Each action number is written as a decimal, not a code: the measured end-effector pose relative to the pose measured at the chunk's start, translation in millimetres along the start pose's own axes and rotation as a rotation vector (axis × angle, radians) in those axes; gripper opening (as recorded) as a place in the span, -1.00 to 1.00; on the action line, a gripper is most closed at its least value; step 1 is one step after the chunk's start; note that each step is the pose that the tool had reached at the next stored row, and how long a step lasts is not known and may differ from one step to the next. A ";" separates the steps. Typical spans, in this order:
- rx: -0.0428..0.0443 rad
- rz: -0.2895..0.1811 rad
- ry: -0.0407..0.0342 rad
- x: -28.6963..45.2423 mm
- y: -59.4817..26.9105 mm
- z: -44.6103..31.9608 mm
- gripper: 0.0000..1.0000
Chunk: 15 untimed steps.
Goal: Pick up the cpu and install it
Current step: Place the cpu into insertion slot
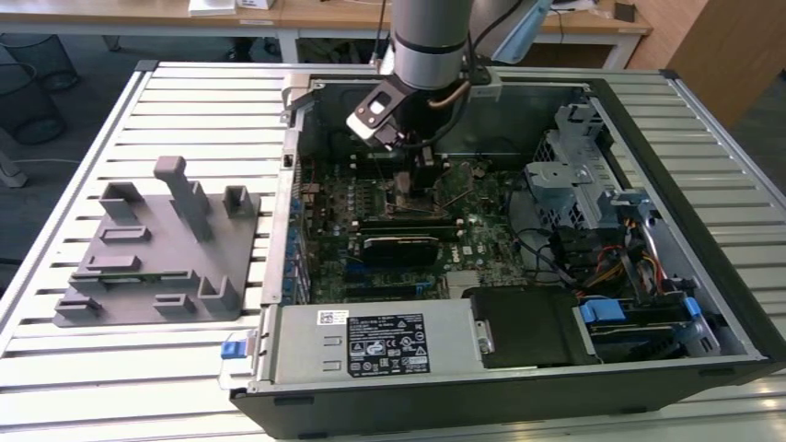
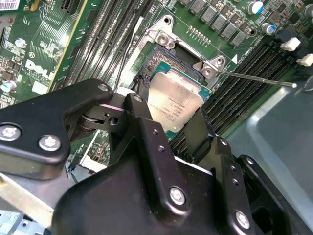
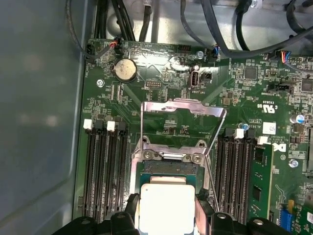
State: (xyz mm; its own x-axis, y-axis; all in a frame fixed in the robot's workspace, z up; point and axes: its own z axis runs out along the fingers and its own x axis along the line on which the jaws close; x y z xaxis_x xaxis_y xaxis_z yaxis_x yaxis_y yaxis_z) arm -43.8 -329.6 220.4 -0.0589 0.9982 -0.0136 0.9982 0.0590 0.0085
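The cpu is a small square chip with a silvery top. It hangs level and close over the open socket on the green motherboard. My gripper is shut on it, one black finger against each of two opposite edges. In the first wrist view the cpu lies between the fingers just short of the socket's hinge. In the exterior view my gripper reaches down into the open computer case, over the socket.
The socket's metal load plate stands folded open, its thin lever swung aside. Memory slots flank the socket. A grey plastic fixture sits on the slatted table at the exterior view's left. Power supply, cables and drive cage crowd the case.
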 end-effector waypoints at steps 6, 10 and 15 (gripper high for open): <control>0.0002 0.012 -0.0001 -0.2 0.0 5.6 0.07; 0.0001 0.014 0.0009 -0.2 0.0 9.2 0.07; 0.0002 0.014 0.0008 -0.1 -0.1 15.0 0.07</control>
State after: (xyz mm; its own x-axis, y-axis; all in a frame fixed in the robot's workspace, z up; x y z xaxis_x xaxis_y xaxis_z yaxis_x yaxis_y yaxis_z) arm -43.7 -329.9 205.4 -0.0447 0.9989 -0.0127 0.9990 0.0448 0.0085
